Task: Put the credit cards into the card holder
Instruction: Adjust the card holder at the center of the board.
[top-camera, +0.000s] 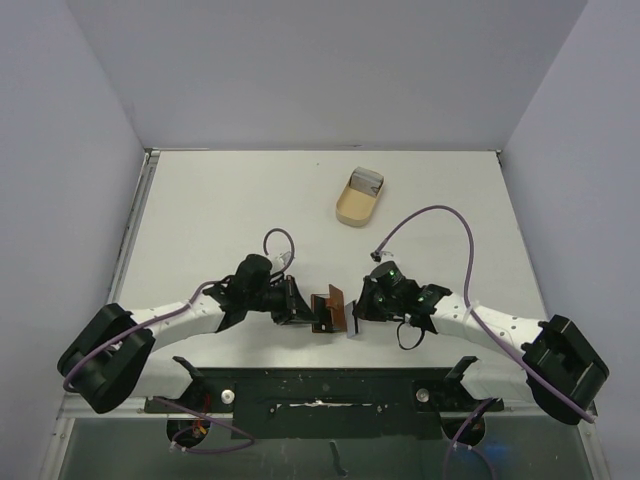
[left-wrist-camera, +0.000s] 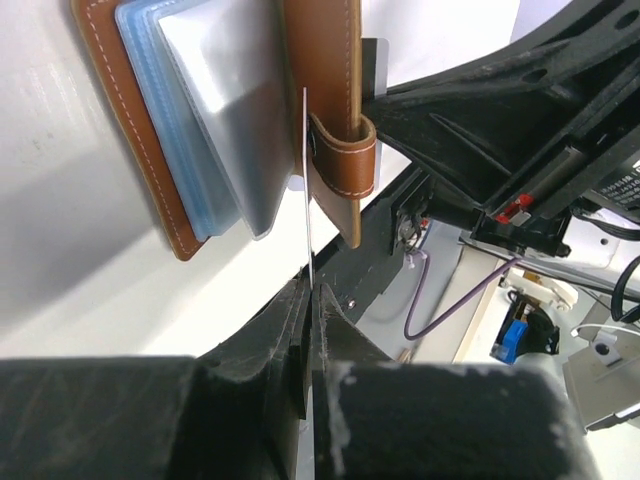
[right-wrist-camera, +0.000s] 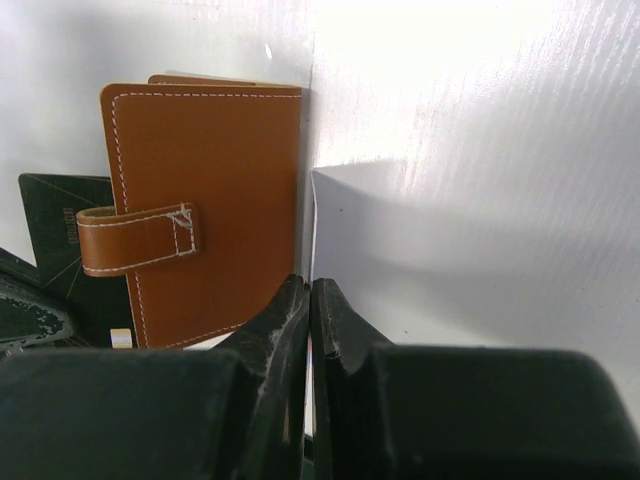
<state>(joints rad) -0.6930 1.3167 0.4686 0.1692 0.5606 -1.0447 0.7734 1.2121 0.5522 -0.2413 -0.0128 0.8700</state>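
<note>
Brown leather-like material with pale stitching makes up the card holder (top-camera: 328, 308), which sits between the two arms near the front edge of the white worktop (top-camera: 230, 200). The left wrist view shows it opened. One flat cover lies to the left, and a stack of glossy, translucent blue-grey sleeves (left-wrist-camera: 210, 130) fans out from it. The other cover stands edge-on and carries a stitched strap (left-wrist-camera: 345, 160) folded into a loop.

The left jaws are closed to a slit on a thin dark green card seen edge-on. The card runs up from the fingertips into the gap between the sleeves and the strapped cover.

The right jaws are likewise pressed together, pinching a pale card (right-wrist-camera: 312, 225) that is also edge-on. This card stands just beside the long edge of the holder's smooth outer cover. In the right wrist view the strap lies flat across that cover. Both pairs of fingers are matt black with a rough, scuffed surface.

The left arm (top-camera: 190, 315) and right arm (top-camera: 480, 320) reach inward from the two sides, each with a purple cable. Well apart, further back on the worktop, lies a tan oval tray (top-camera: 345, 212) with something grey (top-camera: 368, 181) at its far end.
</note>
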